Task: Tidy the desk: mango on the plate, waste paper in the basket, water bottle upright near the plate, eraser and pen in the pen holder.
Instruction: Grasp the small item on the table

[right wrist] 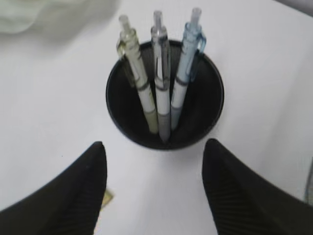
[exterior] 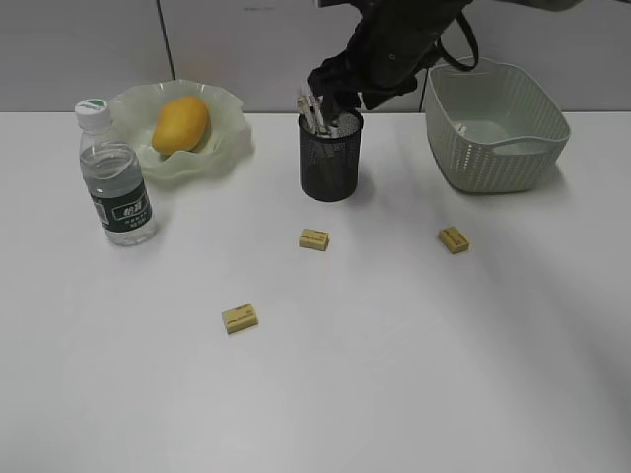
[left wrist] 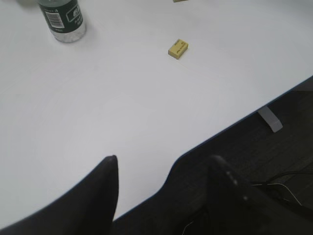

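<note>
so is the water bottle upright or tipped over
Upright: the water bottle stands on its base on the desk, white cap on top, left of the plate.

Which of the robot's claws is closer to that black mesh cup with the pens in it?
The right claw. It hangs open directly above the black wire-mesh pen cup. The left claw is far away, over the near edge of the white desk, open and empty.

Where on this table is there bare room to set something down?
The widest free patch is the near part of the desk, in front of the three erasers. There is also a bare strip between the pen holder and the basket. The far left is crowded: the water bottle stands close to the plate holding the mango.
</note>
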You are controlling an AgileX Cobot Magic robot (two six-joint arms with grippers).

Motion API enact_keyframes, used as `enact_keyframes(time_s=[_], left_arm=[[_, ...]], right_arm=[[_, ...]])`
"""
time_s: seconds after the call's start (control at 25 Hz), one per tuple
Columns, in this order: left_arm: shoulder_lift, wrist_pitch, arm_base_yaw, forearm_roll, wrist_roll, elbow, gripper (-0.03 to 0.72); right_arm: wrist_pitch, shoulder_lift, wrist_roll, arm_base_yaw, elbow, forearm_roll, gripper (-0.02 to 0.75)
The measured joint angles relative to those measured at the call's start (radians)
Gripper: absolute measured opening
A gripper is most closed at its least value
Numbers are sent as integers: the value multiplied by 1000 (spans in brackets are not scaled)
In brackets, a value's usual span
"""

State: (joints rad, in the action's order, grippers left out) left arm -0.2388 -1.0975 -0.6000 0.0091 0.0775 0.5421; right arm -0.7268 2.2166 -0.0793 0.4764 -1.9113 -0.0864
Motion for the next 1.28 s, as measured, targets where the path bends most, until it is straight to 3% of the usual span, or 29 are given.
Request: enact_keyframes(time_s=[0.44,0.84,1.28], left_arm=[[0,1,0,0,0,0,436],[0,1,0,3,0,0,436],[0,1,0,-3,0,0,436]], right_arm=[[-456,-52,-16,0,0,31,491],[-476,-227,7,0,158,3,491],[-478,-624,18,0,575,3,491]])
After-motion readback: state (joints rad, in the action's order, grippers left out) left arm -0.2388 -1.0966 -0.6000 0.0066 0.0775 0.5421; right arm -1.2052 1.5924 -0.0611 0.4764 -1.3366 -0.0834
